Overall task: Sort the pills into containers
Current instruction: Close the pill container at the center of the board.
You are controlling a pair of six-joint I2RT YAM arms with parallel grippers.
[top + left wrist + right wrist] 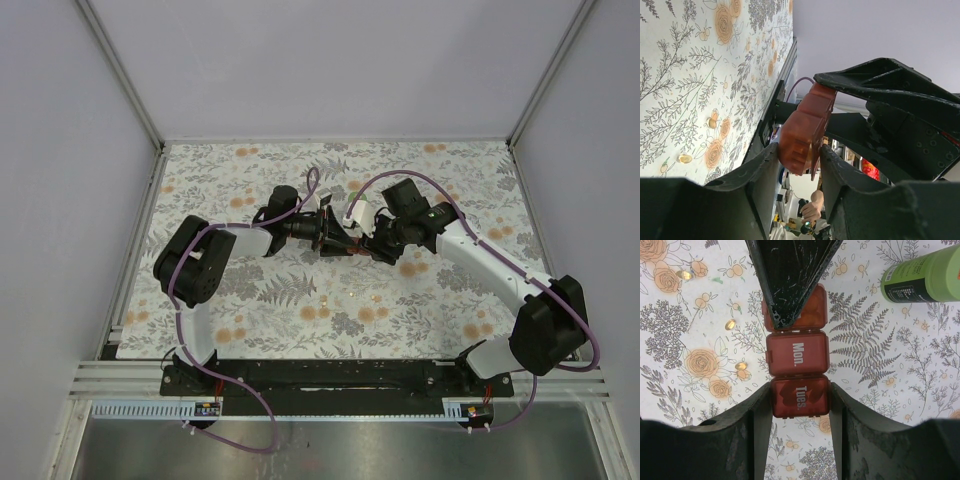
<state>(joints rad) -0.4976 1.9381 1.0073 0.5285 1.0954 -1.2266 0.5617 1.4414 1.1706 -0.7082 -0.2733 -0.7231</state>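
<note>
Seen from above, two white-and-black robot arms reach over a table spread with a floral cloth (300, 310) printed with grey ferns and orange blossoms. The left arm comes in from 7 o'clock and the right arm from 4 o'clock. Their tools meet just past the cloth's centre, toward 12 o'clock.

Between them is a dark-red pill box (797, 352), a row of three compartments with the lids down. It is raised above the cloth and held at one end, by the right gripper.

In the right wrist camera, the right gripper (800, 390) is clamped on the nearest compartment, marked "Tues.", with one black finger against each side. The middle compartment reads "Mon." The far compartment, at 12 o'clock, is mostly covered by a black finger (790, 275) of the other arm's tool lying across its lid.

In the left wrist camera the box appears edge-on. The left gripper (799, 150) is still part open around that end, with a finger beside each broad face.

A green bottle (925, 275) stands upright on the cloth at 2 o'clock from the box, well apart from it. Three small amber, translucent pills (730, 324) lie loose on the cloth between 9 and 11 o'clock from the box. They are near it but apart from one another.
</note>
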